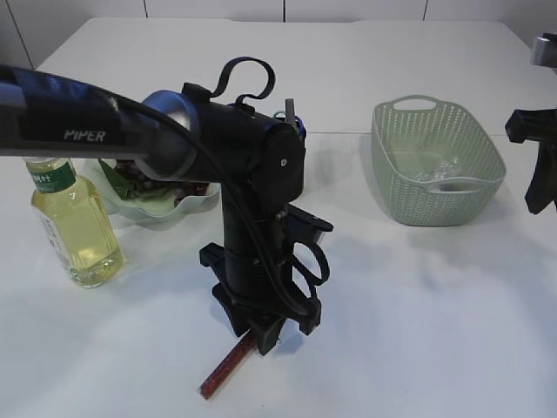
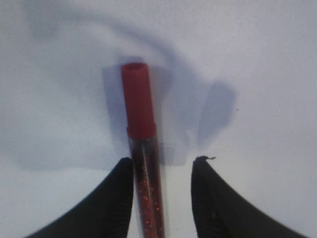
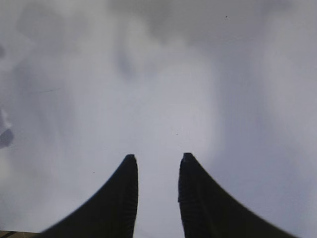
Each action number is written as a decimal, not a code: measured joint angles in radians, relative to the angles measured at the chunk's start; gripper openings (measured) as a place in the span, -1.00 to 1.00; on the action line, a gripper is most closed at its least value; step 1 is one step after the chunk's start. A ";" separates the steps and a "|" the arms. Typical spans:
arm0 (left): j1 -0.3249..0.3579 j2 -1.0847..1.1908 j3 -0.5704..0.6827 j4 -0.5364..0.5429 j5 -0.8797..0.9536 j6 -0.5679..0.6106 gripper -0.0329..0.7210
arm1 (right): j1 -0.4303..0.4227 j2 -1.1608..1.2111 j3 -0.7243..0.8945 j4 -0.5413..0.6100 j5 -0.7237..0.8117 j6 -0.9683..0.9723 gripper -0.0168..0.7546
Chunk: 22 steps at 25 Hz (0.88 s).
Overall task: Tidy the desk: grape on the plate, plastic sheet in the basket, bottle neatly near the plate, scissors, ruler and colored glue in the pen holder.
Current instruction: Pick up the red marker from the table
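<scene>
The left hand (image 2: 162, 166) is down low over the red glitter glue (image 2: 141, 148), which lies flat on the white surface (image 1: 418, 331). Its 2 fingers are apart, and the glue sits right against the left finger (image 2: 116, 198), with a gap to the other one. So the hand is not gripping it yet. If the fingers shut now, the glue may roll or get pushed sideways, because it is round and off to 1 side. It could also tip when lifted, since the grip is near 1 end. The right hand (image 3: 157, 161) is open with nothing in it, off by the green basket (image 1: 435, 165).
</scene>
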 joint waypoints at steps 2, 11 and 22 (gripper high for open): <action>0.000 0.004 0.000 0.000 -0.002 0.000 -0.15 | 0.000 0.000 0.000 0.000 0.000 -0.001 -0.33; 0.000 0.006 0.000 0.000 -0.004 0.000 -0.15 | 0.000 0.000 0.000 0.000 0.000 -0.001 -0.33; 0.000 0.006 0.000 -0.002 -0.006 0.000 -0.15 | 0.000 0.000 0.000 0.003 -0.002 -0.003 -0.33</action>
